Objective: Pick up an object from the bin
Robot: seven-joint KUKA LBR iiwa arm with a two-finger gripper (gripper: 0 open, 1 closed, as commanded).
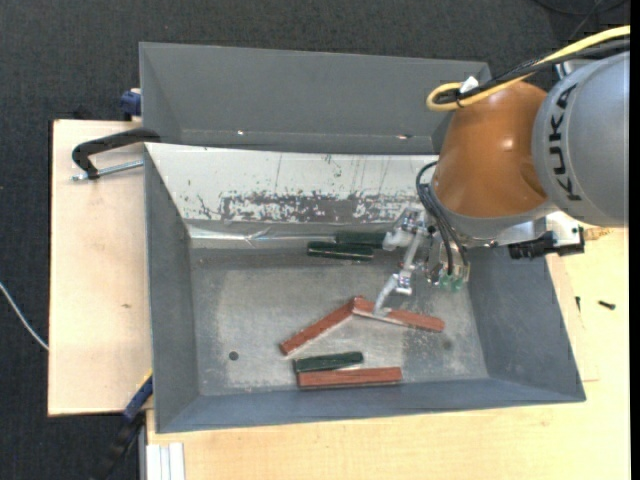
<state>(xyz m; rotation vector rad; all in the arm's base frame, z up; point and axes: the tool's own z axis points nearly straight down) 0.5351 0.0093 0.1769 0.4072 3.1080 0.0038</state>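
Front-most: front red-brown bar [350,376], dark green stick [328,362] just behind it. Mid-floor: slanted red-brown bar [316,329]. Right of centre: right red-brown bar [408,320], gripper [395,294] low over its left end, so the likeliest pick. Jaw opening cannot be told.

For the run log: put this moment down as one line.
gripper: low in bin, over left end of right red-brown bar | grasp: cannot tell | nearby: diagonal red-brown bar, dark green stick
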